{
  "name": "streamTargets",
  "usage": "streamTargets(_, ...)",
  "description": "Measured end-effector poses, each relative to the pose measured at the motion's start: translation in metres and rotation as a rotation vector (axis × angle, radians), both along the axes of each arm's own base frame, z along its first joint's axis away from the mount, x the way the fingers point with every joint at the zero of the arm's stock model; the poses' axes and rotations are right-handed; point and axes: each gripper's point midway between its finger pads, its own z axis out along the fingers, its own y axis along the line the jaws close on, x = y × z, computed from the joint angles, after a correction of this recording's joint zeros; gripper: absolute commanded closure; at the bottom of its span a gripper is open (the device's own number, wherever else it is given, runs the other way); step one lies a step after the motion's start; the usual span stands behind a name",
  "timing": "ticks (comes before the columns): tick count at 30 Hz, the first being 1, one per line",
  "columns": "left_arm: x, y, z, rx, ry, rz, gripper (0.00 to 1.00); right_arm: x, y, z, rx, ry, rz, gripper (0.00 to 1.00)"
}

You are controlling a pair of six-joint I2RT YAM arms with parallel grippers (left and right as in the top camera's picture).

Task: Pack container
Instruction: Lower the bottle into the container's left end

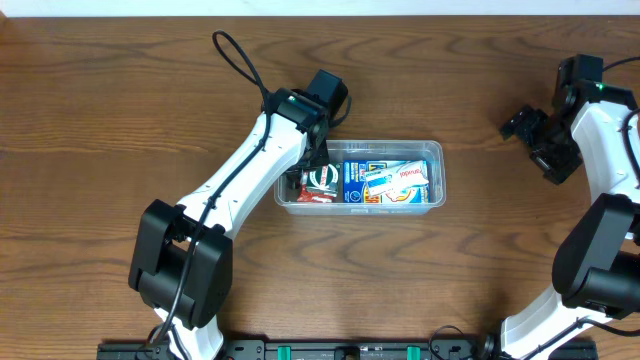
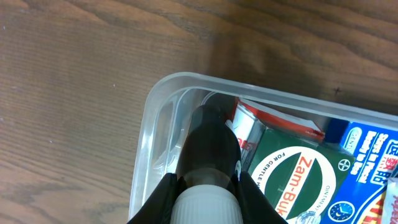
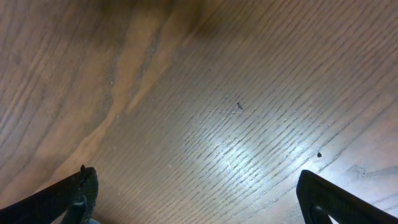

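Container (image 1: 440,180) holds a dark bottle (image 2: 208,143), cap cut off, gripped by left hand (image 2: 205,199); right hand (image 3: 199,193) open.

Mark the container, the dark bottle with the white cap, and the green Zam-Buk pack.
container (image 1: 440,178): overhead view, on its right end wall.
dark bottle (image 2: 210,149): left wrist view, on its dark body.
green Zam-Buk pack (image 2: 297,177): left wrist view, on its printed top face.

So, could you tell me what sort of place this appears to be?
Probably a robot test bench: bare wooden table, left arm and right arm based at its near edge, clear container of packets.
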Motion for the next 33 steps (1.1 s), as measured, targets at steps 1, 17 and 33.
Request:
streamTargets(1, 0.0, 0.0, 0.0, -0.001, 0.0, 0.004, 0.92, 0.0, 0.0, 0.0, 0.0, 0.0, 0.0, 0.01)
streamTargets(17, -0.004, 0.002, -0.007, 0.003, 0.01, 0.024, 0.92, 0.0, 0.0, 0.0, 0.0, 0.0, 0.0, 0.01)
streamTargets(33, -0.008, 0.004, -0.014, 0.011, 0.023, 0.022, 0.63, 0.0, 0.0, 0.0, 0.0, 0.0, 0.0, 0.01)
